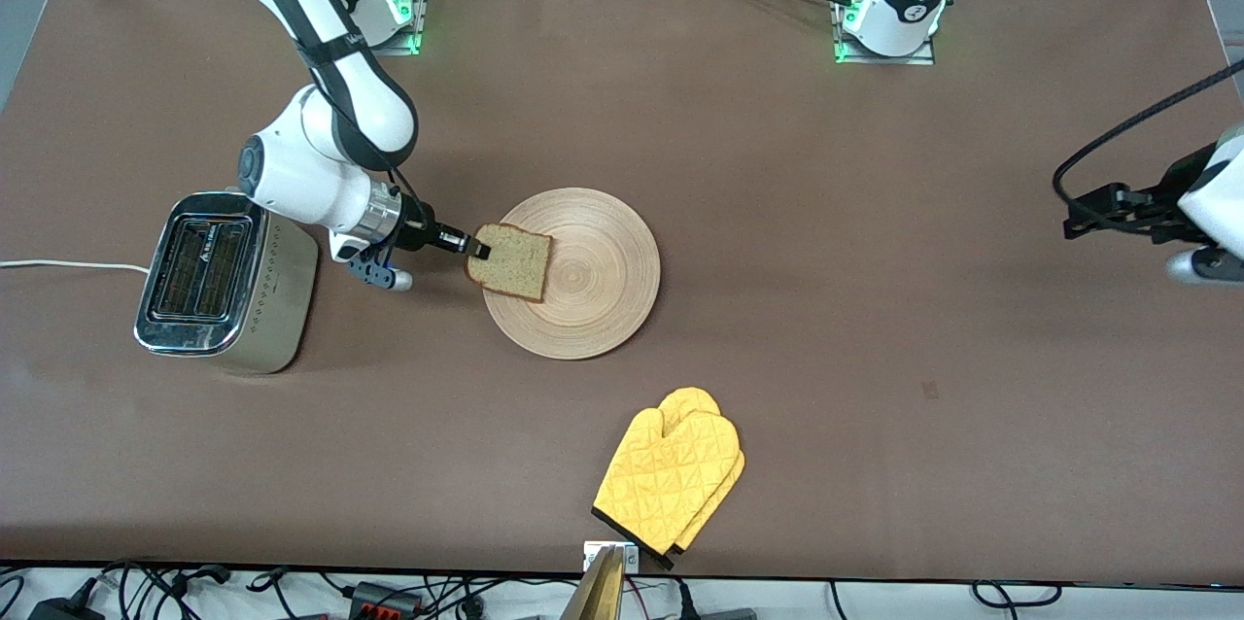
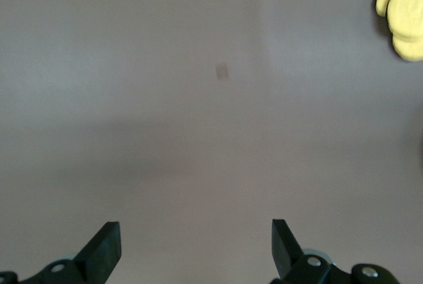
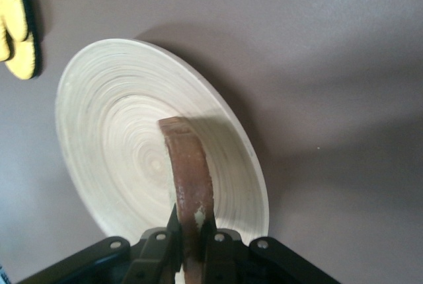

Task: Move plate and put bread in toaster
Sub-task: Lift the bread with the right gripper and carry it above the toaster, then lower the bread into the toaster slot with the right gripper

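The toaster (image 1: 228, 282) stands near the right arm's end of the table (image 1: 777, 163), its two slots facing up and a white cord (image 1: 58, 264) trailing off toward the table's edge. Just beside it, between toaster and plate, the right gripper (image 1: 476, 249) reaches sideways with its fingers (image 3: 162, 248) pinched tight on the crust edge of the bread (image 1: 509, 261); the slice sits over the plate's rim on the toaster's side, and the right wrist view shows it edge-on, standing up from the wood. The plate (image 1: 593, 285) lies flat near the table's middle. Nearer to the front camera than the plate, a pair of yellow oven mitts (image 1: 671, 479) rests close to the table's edge. At the left arm's end, the left gripper (image 2: 196, 248) waits above bare table, its fingers (image 2: 106, 248) spread wide and holding nothing
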`<state>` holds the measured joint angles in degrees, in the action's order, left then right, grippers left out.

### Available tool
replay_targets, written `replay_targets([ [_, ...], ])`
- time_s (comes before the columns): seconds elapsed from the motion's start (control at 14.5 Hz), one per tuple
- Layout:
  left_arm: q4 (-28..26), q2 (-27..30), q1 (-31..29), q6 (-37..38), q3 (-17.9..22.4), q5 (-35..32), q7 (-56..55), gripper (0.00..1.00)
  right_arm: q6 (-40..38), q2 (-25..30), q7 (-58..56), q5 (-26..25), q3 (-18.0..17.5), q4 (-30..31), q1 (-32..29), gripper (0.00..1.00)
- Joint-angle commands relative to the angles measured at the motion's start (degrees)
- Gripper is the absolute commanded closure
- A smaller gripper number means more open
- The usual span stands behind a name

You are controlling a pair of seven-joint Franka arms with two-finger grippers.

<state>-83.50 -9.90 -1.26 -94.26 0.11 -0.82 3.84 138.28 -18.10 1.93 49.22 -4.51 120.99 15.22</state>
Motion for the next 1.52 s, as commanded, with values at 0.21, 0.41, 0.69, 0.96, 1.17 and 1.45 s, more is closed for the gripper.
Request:
replay_targets([
  [0.21,-16.1,12.0,2.1,-10.1,1.8,-1.5,0.3,0.00,-25.9,5.4,0.6,-18.9,10.5,-10.4,-1.2,1.00],
  [0.41,-16.0,12.4,2.4,-7.2,2.4,-1.1,0.6,0.00,-39.9,5.3,0.0,-30.0,13.7,-20.3,-1.4,1.00],
  [0.69,-15.6,13.1,2.8,-5.2,3.1,-0.9,0.6,0.00,-50.0,4.9,-3.2,-43.8,13.9,-29.7,-2.3,1.00],
  [0.96,-14.6,12.2,2.3,-4.0,2.7,-0.8,0.6,0.00,-51.0,4.8,-14.7,-51.7,13.9,-31.6,-5.8,1.00],
  [1.17,-14.5,11.9,2.3,-4.0,2.4,1.2,0.7,0.00,-50.6,3.3,-14.3,-57.5,13.9,-33.4,-7.9,1.00],
  [1.45,-14.4,11.9,2.4,-4.0,2.2,1.6,0.8,0.00,-50.0,0.6,-13.5,-62.0,14.2,-37.1,-9.0,1.00],
])
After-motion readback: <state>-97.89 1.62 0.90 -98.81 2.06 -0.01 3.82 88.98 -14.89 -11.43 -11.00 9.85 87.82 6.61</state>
